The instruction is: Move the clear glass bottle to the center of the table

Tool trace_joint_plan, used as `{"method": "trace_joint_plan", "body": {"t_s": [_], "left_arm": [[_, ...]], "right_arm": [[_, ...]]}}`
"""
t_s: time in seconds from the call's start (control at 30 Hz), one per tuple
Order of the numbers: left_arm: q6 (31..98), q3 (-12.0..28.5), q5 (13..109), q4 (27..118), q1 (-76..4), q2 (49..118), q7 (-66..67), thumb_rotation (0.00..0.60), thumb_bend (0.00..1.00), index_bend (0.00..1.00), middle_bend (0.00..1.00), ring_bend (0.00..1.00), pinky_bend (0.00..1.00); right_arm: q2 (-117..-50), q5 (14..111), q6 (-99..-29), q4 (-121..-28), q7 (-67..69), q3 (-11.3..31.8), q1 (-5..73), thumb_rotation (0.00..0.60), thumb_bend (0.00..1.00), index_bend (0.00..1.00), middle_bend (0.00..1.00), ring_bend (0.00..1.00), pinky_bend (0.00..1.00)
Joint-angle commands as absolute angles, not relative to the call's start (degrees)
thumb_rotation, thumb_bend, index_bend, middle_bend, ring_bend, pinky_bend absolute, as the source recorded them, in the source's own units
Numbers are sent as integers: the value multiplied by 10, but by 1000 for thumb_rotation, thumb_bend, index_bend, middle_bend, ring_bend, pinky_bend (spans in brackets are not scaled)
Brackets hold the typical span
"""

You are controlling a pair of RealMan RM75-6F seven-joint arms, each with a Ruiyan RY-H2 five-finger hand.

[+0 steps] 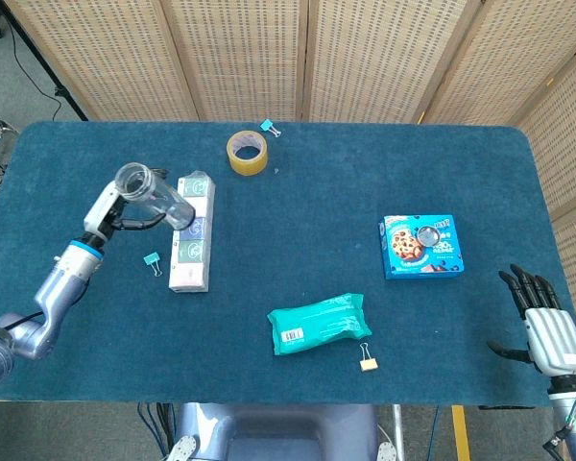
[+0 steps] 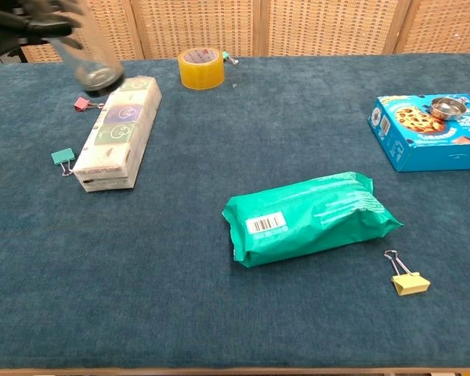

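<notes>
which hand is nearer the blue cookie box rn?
Right. The right hand hovers open near the table's front right corner, just beyond the blue cookie box. The left hand holds the clear glass bottle far across the table.

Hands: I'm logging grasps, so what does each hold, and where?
Left hand grips the clear glass bottle around its body, lifted. Right hand holds nothing.
</notes>
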State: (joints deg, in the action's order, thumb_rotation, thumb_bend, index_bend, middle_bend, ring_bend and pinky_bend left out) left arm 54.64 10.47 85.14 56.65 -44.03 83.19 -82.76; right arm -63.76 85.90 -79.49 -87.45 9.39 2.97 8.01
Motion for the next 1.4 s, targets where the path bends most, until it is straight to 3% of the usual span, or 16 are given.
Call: {"method": "trace_joint_plan", "body": {"t_s": [0.03,0.27,0.47,0.77,1.4], "left_arm": [[516,124,847,630,-481,821,-788,600,457,347,230,162,299],[460,149,821,658,-542,868,-734,600,453,347,230,162,299],[419,155,801,620,-584,937,-697,600,450,346,232,162,299],[412,147,809,546,-609,1016,-708,600,445,347,232,161,299],[427,123,822,536,-601,1026,-690,600,422,310,210,89,299]], "right_arm": [[-636,854,-796,-873,97,32,79,600,0,0,0,0,0],[-633,838,-791,-865,108,36,75,600,0,0,0,0,0],[-630,828,-789,-858,119,39,72,600,0,0,0,0,0],[-627,821,-790,-853,129,43,69,600,0,0,0,0,0],[-628,823,-789,-857,127,45,68,600,0,0,0,0,0]]}}
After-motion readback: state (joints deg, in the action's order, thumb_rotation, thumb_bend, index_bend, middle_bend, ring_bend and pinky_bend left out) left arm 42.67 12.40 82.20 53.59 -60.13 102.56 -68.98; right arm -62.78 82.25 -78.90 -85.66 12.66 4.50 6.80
